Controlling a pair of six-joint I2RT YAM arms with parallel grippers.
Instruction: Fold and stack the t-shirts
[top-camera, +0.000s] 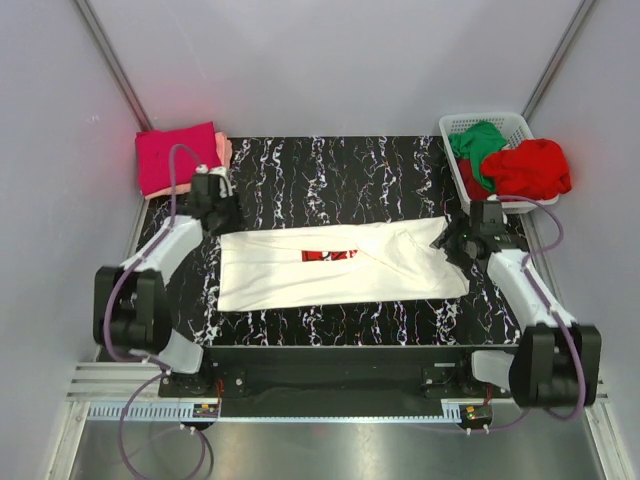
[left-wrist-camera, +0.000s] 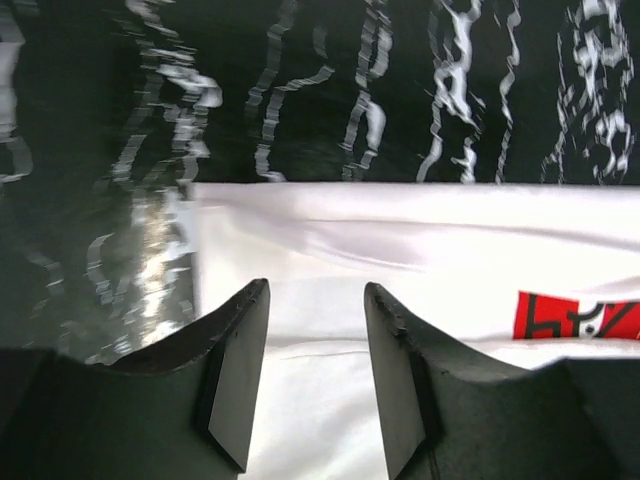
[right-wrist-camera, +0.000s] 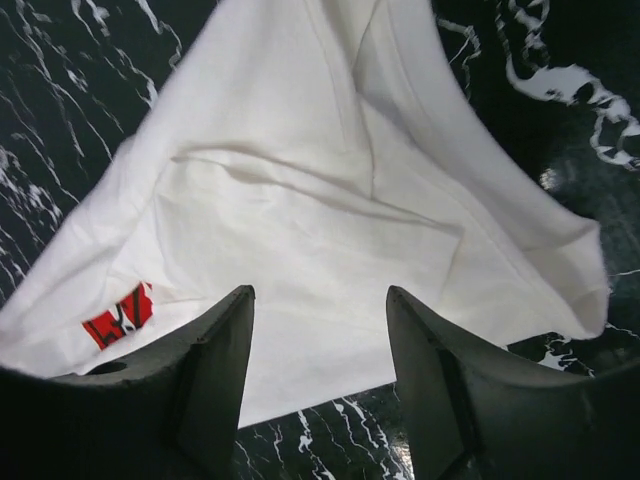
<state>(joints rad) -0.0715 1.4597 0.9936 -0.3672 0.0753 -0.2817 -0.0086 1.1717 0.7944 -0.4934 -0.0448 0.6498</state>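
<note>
The white t-shirt (top-camera: 340, 266) with a red chest print (top-camera: 328, 256) lies partly folded lengthwise across the middle of the black marbled table. My left gripper (top-camera: 222, 222) is open and empty over its far left corner; the shirt shows in the left wrist view (left-wrist-camera: 400, 260). My right gripper (top-camera: 450, 243) is open and empty over the shirt's right end, seen in the right wrist view (right-wrist-camera: 300, 200). A folded magenta t-shirt (top-camera: 176, 158) on a salmon-pink one (top-camera: 224, 148) sits at the far left. Red (top-camera: 530, 168) and green (top-camera: 478, 146) t-shirts lie crumpled in the basket.
A white slatted basket (top-camera: 500, 125) stands at the far right corner of the table (top-camera: 330, 160). Grey walls close in the back and sides. The arm bases sit at the near edge.
</note>
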